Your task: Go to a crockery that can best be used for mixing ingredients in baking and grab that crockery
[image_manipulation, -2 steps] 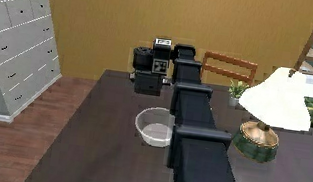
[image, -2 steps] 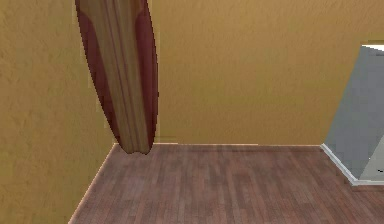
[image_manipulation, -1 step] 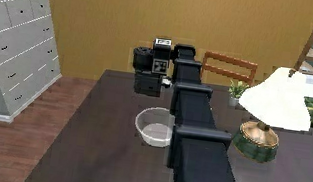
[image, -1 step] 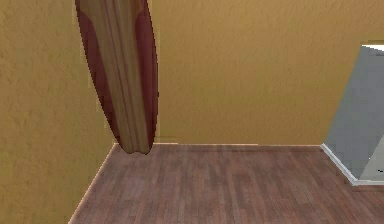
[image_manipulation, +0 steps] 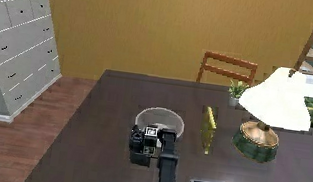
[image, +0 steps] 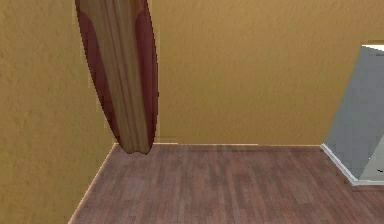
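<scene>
I see the table (image_manipulation: 105,123) under my gripper (image_manipulation: 139,143); dresser (image_manipulation: 15,40) well apart, toward the arm side view's left; lamp (image_manipulation: 274,102) on the other side; bowl (image_manipulation: 167,121) sits on the table just behind the gripper; grip and load I cannot tell.
</scene>
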Controlling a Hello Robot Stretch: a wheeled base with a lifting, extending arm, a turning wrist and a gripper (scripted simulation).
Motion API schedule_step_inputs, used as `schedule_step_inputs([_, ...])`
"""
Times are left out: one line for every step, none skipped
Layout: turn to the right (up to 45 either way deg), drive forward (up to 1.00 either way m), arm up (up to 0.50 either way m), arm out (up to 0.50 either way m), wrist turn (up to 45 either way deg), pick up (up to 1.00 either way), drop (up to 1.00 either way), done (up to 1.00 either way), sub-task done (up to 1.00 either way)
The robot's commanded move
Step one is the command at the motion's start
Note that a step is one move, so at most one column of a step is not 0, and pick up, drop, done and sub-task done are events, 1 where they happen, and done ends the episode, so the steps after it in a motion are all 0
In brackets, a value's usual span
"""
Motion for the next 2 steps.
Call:
schedule_step_inputs([0.0, 0.0, 0.0, 0.0, 0.0, 1.0, 0.0, 0.0, 0.0])
schedule_step_inputs([0.0, 0.0, 0.1, 0.0, 0.0, 0.0, 0.0, 0.0, 0.0])
